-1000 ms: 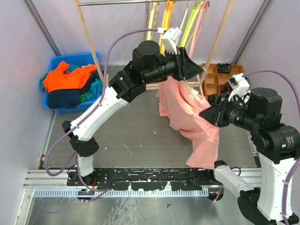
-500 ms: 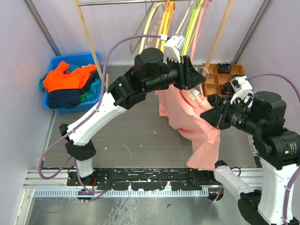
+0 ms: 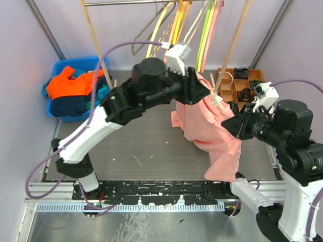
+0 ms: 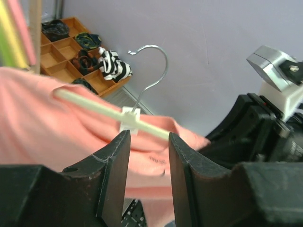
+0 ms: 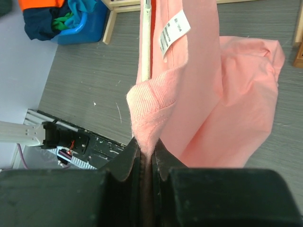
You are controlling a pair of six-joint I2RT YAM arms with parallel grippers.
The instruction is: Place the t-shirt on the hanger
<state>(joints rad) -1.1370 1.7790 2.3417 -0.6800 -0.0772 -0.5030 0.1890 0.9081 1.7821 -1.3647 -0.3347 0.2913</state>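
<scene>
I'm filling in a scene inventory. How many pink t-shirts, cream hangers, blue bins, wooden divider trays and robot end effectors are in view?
pink t-shirt: 1
cream hanger: 1
blue bin: 1
wooden divider tray: 1
end effectors: 2, the left end effector and the right end effector
Total: 6

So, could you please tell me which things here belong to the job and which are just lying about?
Job in hand: the t-shirt; the hanger at its neck; the right end effector, shut on the collar; the left end effector, open by the hanger.
Lying about: the blue bin of clothes; the wooden compartment tray; the coloured hangers overhead.
</scene>
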